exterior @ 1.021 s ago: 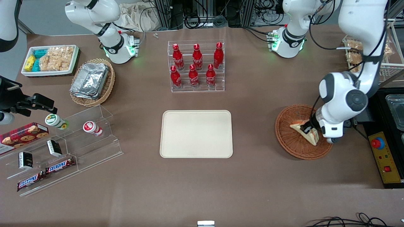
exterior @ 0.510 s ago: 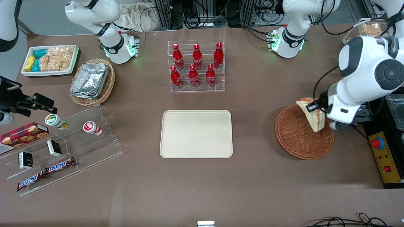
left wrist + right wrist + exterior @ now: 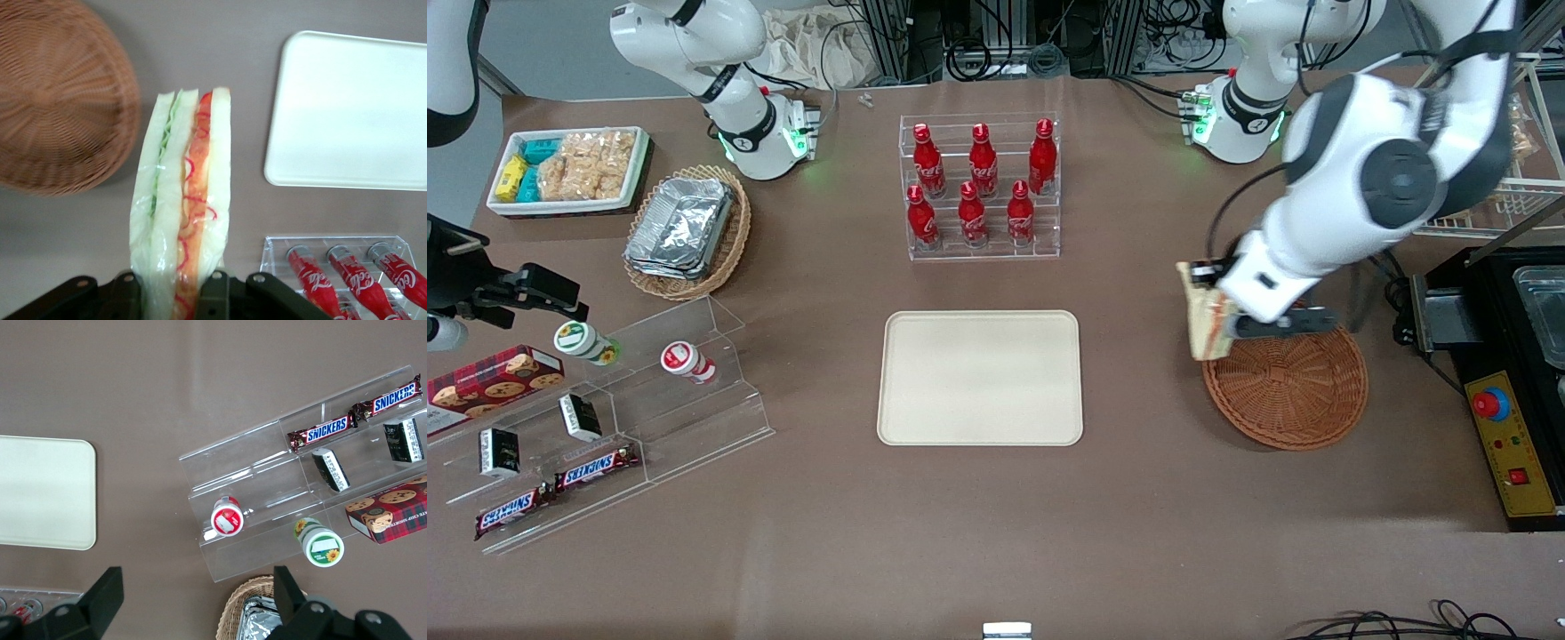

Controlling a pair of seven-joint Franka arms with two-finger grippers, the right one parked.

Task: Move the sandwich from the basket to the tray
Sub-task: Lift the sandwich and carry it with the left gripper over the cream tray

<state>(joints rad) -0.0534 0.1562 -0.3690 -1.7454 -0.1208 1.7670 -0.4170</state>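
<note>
Front view: one sandwich (image 3: 1202, 311), one basket (image 3: 1294, 391) and one tray (image 3: 980, 377) make up the task's set, and six red bottles (image 3: 978, 188) stand in a clear tiered rack (image 3: 980, 244) farther from the camera than the tray. Toward the parked arm's end of the table lie two Snickers bars (image 3: 551, 492), one red-capped cup (image 3: 687, 361) and one green-labelled cup (image 3: 583, 342) on a clear stepped stand (image 3: 694, 427), plus one tan basket of foil containers (image 3: 687, 233). The gripper (image 3: 1221, 313) hangs in the air over the basket's rim, on the side toward the tray, and the sandwich hangs from it on edge, clear of the basket and of the table, between basket and tray but well short of the tray. Left wrist view: one sandwich (image 3: 179, 200) with green and orange-red filling is clamped between the two black fingers (image 3: 215, 293), one on each bread face, the jaws closed to the sandwich's thickness; its tip points away from the gripper (image 3: 173, 293). Below it is bare table, with the basket (image 3: 57, 100) to one side, the tray (image 3: 353, 113) to the other, and several bottles (image 3: 347, 273) in view. Right wrist view: one end of the tray (image 3: 43, 493), two Snickers bars (image 3: 353, 413), two cups (image 3: 227, 517) and one cookie box (image 3: 390, 513) show.
</note>
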